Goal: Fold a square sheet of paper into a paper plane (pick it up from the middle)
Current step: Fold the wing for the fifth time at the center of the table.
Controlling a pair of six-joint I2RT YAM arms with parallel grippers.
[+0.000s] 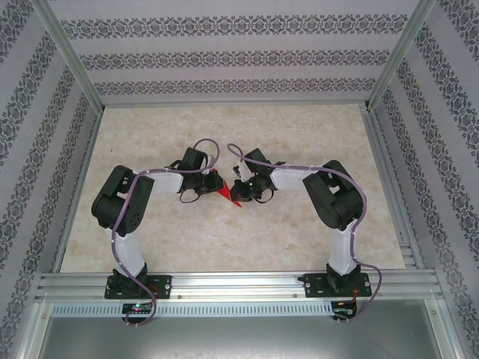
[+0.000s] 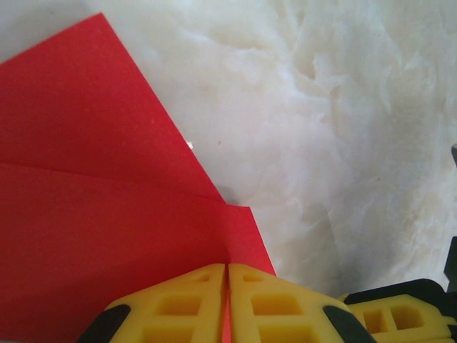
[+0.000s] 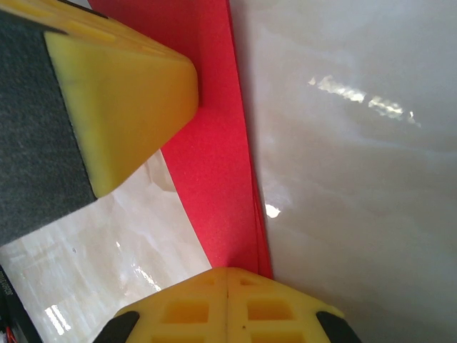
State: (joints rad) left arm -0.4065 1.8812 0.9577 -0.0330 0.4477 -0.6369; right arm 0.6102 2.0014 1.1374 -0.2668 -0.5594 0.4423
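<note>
Red paper (image 2: 107, 214) is clamped by left end effector (image 2: 227, 270) and right end effector (image 3: 227, 273), elbows outward.

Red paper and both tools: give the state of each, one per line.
red paper, partly folded and creased, pinched by both tools
left tool, shut on the red paper
right tool, shut on the red paper

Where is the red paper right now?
Mid-table in the top view, the red paper sits between the left pincer and right pincer, both gripping it.
</note>
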